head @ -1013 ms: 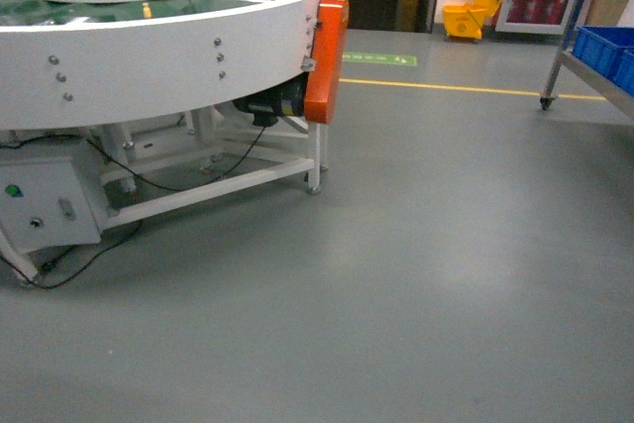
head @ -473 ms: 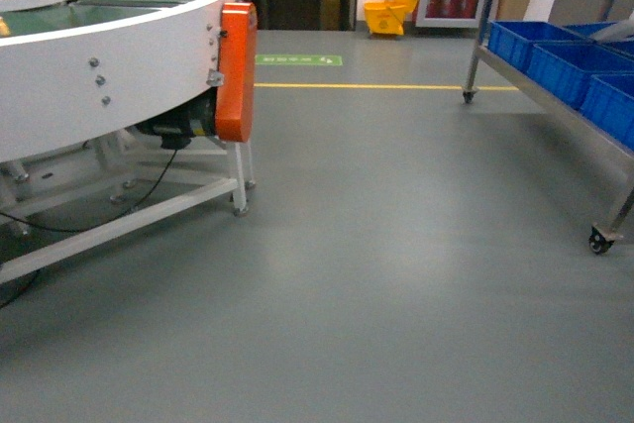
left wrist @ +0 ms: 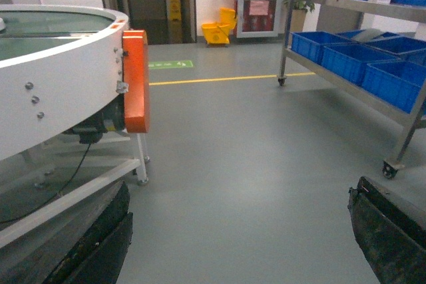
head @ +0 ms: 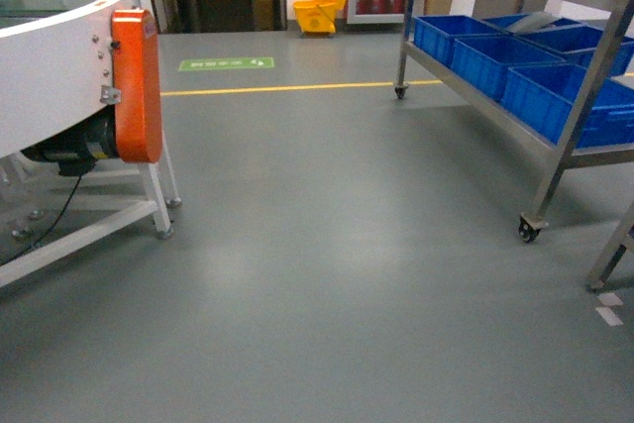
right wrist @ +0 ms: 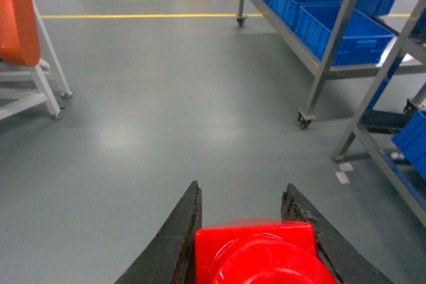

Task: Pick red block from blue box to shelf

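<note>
The red block (right wrist: 259, 254), glossy with a round stud, sits between the dark fingers of my right gripper (right wrist: 242, 187), which is shut on it above the grey floor. My left gripper (left wrist: 241, 191) is open, its two black fingers (left wrist: 100, 237) spread wide with only floor between them. The shelf (head: 584, 76), a steel rack on casters, stands at the right and carries dark blue crates (head: 555, 96). It also shows as the shelf (left wrist: 346, 84) in the left wrist view and the shelf (right wrist: 339, 38) in the right wrist view. The blue box is out of view. Neither gripper shows in the head view.
A round white conveyor table with an orange guard (head: 137, 86) stands at the left on a white frame. A yellow floor line (head: 297, 88) crosses the grey floor ahead. A yellow mop bucket (head: 317, 15) stands by the far wall. The leg of a second rack (head: 609, 260) is at far right.
The head view has swung to the right: the conveyor table slid to the left edge and the shelf with its blue crates came fully into view at the right.
</note>
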